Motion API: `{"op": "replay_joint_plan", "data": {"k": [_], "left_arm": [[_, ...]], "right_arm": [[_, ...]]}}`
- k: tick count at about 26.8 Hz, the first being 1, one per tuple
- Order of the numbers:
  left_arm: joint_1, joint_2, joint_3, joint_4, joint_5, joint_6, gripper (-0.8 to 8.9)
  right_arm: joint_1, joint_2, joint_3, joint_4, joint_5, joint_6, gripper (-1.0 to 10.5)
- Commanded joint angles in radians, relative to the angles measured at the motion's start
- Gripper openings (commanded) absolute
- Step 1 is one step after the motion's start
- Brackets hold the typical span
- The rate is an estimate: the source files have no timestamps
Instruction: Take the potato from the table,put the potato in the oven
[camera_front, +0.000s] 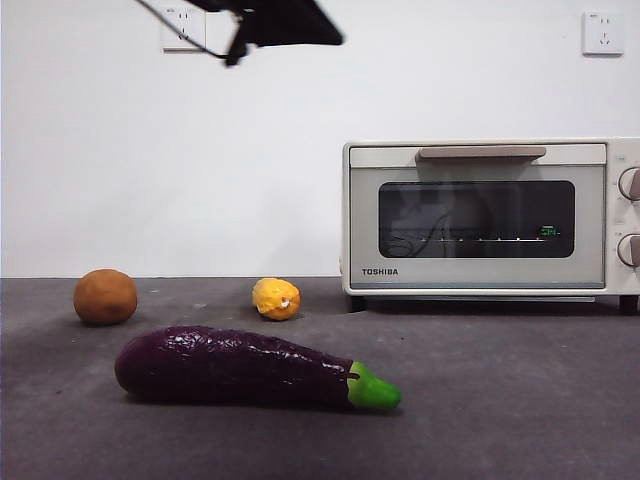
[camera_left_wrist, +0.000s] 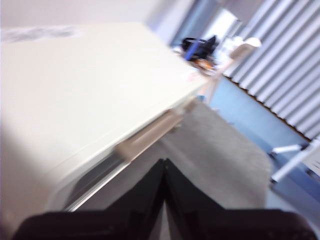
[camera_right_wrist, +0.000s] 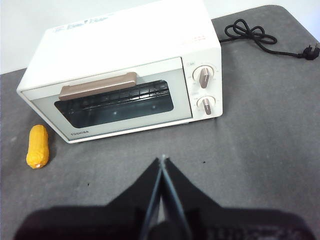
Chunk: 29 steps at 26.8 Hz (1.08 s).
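Front view is showing the potato sitting on the counter far over toward one side, with nothing touching it, while the oven is standing well apart from it on the opposite side with its door shut. Between them a small yellow lump is lying near the oven's corner, and a purple eggplant is stretching lengthwise across the foreground, nearer the camera than the potato and just beside it. Neither wrist camera is catching the potato, so it is lying outside both arms' sight. Hovering high in front of the oven and looking down on its handle, the right tool is carrying nothing, jaws pressed together. Likewise the left tool is pinched closed and empty, close above the oven's top edge in a blurred picture. A dark arm tip is showing at the upper edge of the front view; it belongs to the left arm. Through the glass only the rack is visible, so the oven looks empty. Judging from this, the door needs opening before the potato goes in, and whichever arm fetches it must travel sideways clear of the eggplant.
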Motion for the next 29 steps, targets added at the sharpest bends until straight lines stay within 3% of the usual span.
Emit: {"op": "replay_joint_plan", "data": {"k": [1, 10, 15, 18, 25, 29], "left_arm": [[-0.025, 0.086, 0.118, -0.027, 0.033, 0.032, -0.06], [-0.084, 0.315, 0.413, -0.092, 0.021, 0.024, -0.06], [-0.121, 0.389, 0.453, -0.094, -0.077, 0.05, -0.06], [-0.15, 0.407, 0.453, -0.104, -0.148, 0.137, -0.06], [-0.235, 0.424, 0.453, -0.134, -0.443, 0.427, -0.06], [-0.255, 0.444, 0.453, -0.146, -0.473, 0.475, -0.06]], "right_arm": [[0.001, 0.005, 0.015, 0.005, -0.003, -0.012, 0.0], [0.001, 0.02, 0.027, 0.009, -0.002, -0.012, 0.0], [0.001, 0.034, 0.027, 0.008, -0.002, -0.014, 0.0], [0.001, 0.048, 0.027, 0.008, -0.002, -0.014, 0.0], [0.001, 0.074, 0.027, 0.007, -0.002, -0.04, 0.0], [0.001, 0.082, 0.027, 0.004, -0.002, -0.055, 0.0]]}}
